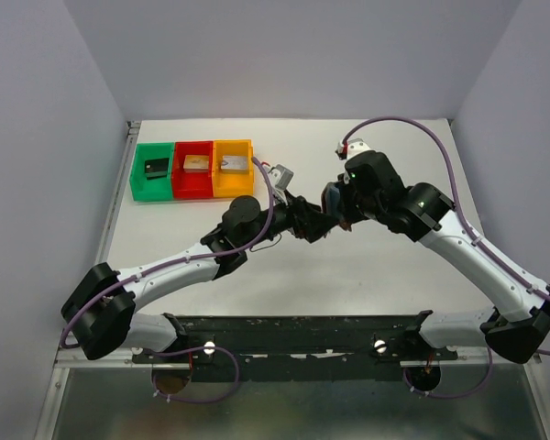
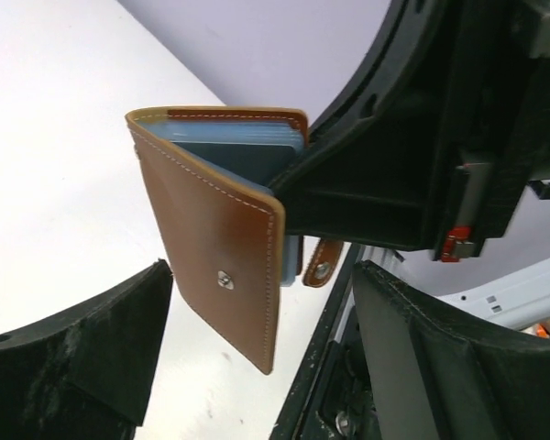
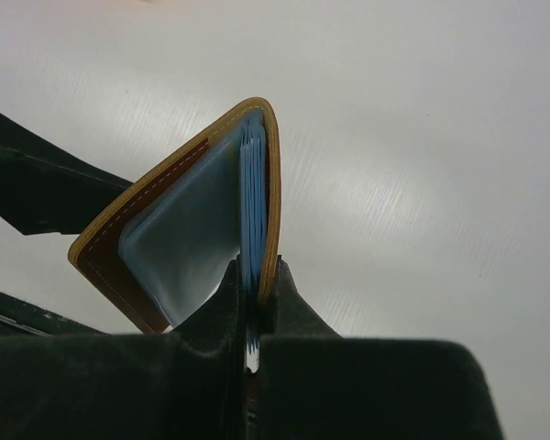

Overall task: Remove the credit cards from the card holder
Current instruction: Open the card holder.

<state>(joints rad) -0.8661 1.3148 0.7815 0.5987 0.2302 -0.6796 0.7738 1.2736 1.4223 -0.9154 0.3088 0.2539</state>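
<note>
Right jaws pinching card holder (image 3: pixel 192 220), fold outward

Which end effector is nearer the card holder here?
Right. The right end effector is shut on the card holder, clamping one edge. The left end effector hangs open just in front of it, not touching it as far as the views show.

Light: bright, even, diffuse from above. Desk (image 1: pixel 376 275) white, nearly washed out in both wrist views, streaky sheen in the right one. Shadows soft, faint beneath the arms (image 1: pixel 165 280). Left claw's fingers (image 2: pixel 73 357) dark, slightly blurred, lower frame; card holder (image 2: pixel 211 247) stitching crisp.
</note>
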